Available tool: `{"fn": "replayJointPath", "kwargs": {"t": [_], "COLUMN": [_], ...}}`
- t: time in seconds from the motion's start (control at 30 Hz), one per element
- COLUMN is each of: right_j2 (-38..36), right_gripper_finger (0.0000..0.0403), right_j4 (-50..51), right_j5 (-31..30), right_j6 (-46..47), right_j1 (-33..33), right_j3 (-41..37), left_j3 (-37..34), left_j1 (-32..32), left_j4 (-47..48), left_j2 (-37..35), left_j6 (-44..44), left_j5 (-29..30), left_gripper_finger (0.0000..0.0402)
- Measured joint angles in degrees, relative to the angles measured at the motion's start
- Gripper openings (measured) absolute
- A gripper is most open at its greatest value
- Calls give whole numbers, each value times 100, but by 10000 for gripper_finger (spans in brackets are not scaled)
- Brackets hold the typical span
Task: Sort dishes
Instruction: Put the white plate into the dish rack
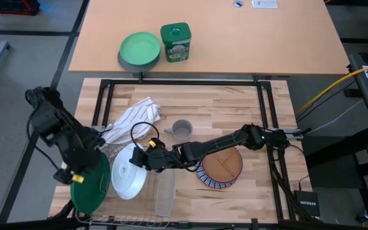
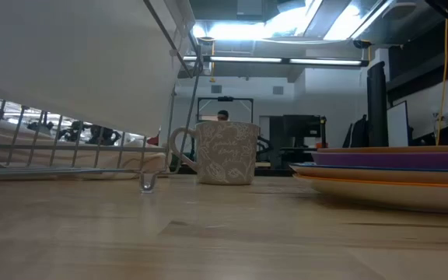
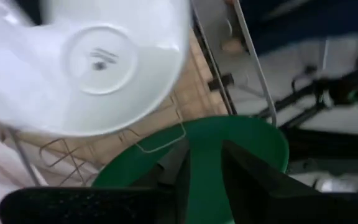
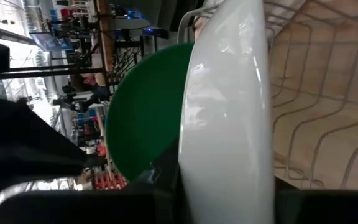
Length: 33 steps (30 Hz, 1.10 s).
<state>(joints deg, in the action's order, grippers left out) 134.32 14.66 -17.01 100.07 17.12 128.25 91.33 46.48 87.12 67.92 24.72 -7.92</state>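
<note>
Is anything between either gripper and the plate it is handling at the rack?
Nothing visible. The left gripper is still moving over the green plate, and the right gripper holds the white plate in the rack.

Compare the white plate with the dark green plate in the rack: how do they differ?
The white plate is white and held by the right pincer; the dark green plate is green and not yet held by the left pincer. The white plate looks smaller than the dark green plate and sits nearer the table's middle, while the green one stands at the rack's outer end. Both are round and stand on edge.
</note>
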Motion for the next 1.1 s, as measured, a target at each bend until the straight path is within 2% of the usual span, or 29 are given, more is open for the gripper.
{"fn": "replayJointPath", "kwargs": {"t": [0.13, 0.5, 1.1], "right_j2": [0, 0, 140], "right_gripper_finger": [63, 63, 63], "right_j4": [37, 100, 188], "right_j5": [17, 124, 138], "right_j6": [13, 39, 255], "right_j1": [-6, 15, 15], "right_j3": [0, 0, -11], "left_j3": [0, 0, 0], "left_j1": [174, 349, 336], "left_j4": [3, 10, -299], "left_j2": [266, 550, 596], "left_j6": [-394, -530, -695], "left_j5": [-157, -174, 323], "left_gripper_finger": [58, 12, 2]}}
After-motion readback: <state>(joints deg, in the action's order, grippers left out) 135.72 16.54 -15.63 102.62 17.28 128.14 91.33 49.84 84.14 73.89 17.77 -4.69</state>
